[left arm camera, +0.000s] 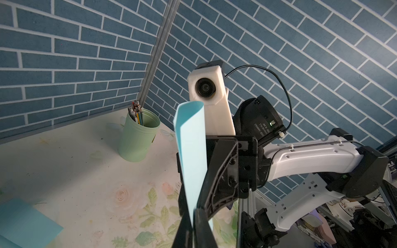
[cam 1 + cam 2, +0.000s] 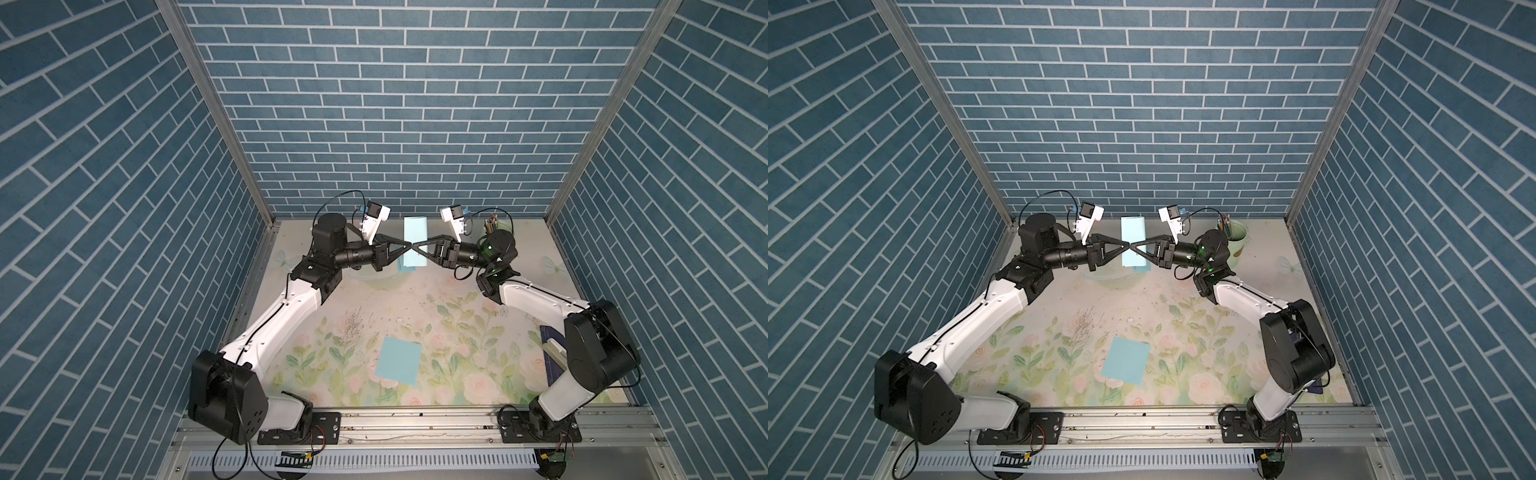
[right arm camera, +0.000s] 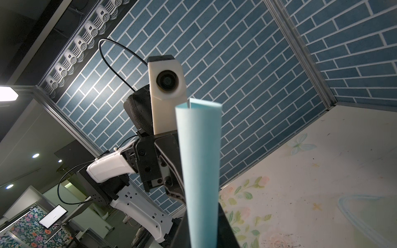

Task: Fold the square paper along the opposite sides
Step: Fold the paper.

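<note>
**Both grippers pinch doubled-over blue paper above far-centre of tabletop**

Nearest the front is an alu rail (image 2: pixel 415 419) w/ both arm bases bolted on.

Just past it on the floral tabletop (image 2: pixel 374 307), a flat blue sheet (image 2: pixel 398 359) lies alone at front-centre. It sits slightly skewed, well apart from both grippers. The left wrist view catches the corner (image 1: pixel 23 223) of another blue sheet, further back under the held paper.

At approx. the same depth on the R edge, a dark flat item (image 2: pixel 549 332) pokes out from behind the R arm. Can't tell what it is.

Further back, both arms reach inward and meet almost tip to tip over the far-centre area.
- The left gripper (image 2: pixel 408 245) is closed right down, fingers drawn to a point, nipping the folded blue paper (image 2: pixel 415 230).
- The right gripper (image 2: pixel 417 245) is likewise clamped on the same paper from the opposite side.

The paper is off the tabletop, carried b/w the two grippers. In both top views it sticks out past the tips on the near and far sides.

Wrist views show the paper (image 3: pixel 199 161) doubled over lengthwise w/ its long edges brought together. The bend is rounded, not pressed flat. In the left wrist view one end of the strip (image 1: pixel 191 150) runs down into the left gripper's fingers.

Beyond the R wrist, a mint-green pencil cup (image 2: pixel 1237 237) stands upright in the far-R corner, full of pencils.

Furthest back is the blue brick-pattern wall (image 2: pixel 386 104).
</note>
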Action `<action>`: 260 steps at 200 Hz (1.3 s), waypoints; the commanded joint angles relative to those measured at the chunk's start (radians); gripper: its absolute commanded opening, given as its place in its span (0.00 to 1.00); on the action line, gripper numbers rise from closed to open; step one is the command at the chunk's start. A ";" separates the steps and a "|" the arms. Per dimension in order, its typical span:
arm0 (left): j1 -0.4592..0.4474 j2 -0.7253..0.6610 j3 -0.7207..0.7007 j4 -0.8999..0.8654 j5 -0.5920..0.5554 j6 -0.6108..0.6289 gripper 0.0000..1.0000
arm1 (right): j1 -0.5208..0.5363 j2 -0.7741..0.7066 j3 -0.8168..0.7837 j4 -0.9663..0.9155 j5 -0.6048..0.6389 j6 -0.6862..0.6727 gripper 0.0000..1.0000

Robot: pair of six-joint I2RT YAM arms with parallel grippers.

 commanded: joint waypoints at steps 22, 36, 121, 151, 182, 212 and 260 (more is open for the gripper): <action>-0.006 0.002 0.024 -0.018 0.010 0.024 0.12 | 0.004 0.015 0.046 0.035 -0.009 0.024 0.16; -0.005 0.002 0.021 -0.020 0.011 0.025 0.13 | 0.004 0.015 0.045 0.034 -0.006 0.025 0.16; -0.009 0.006 0.020 -0.032 0.028 0.034 0.05 | 0.004 0.022 0.048 0.041 0.005 0.038 0.14; -0.009 0.009 0.019 -0.040 0.029 0.044 0.00 | 0.002 0.025 0.049 0.061 0.002 0.053 0.14; -0.011 0.004 0.014 -0.033 0.058 0.058 0.00 | -0.002 0.024 0.066 0.065 -0.006 0.053 0.22; -0.015 -0.001 0.007 -0.023 0.074 0.061 0.00 | -0.003 0.030 0.097 0.088 0.000 0.072 0.33; -0.017 -0.013 0.005 -0.026 0.073 0.064 0.00 | -0.004 0.045 0.113 0.161 -0.001 0.128 0.22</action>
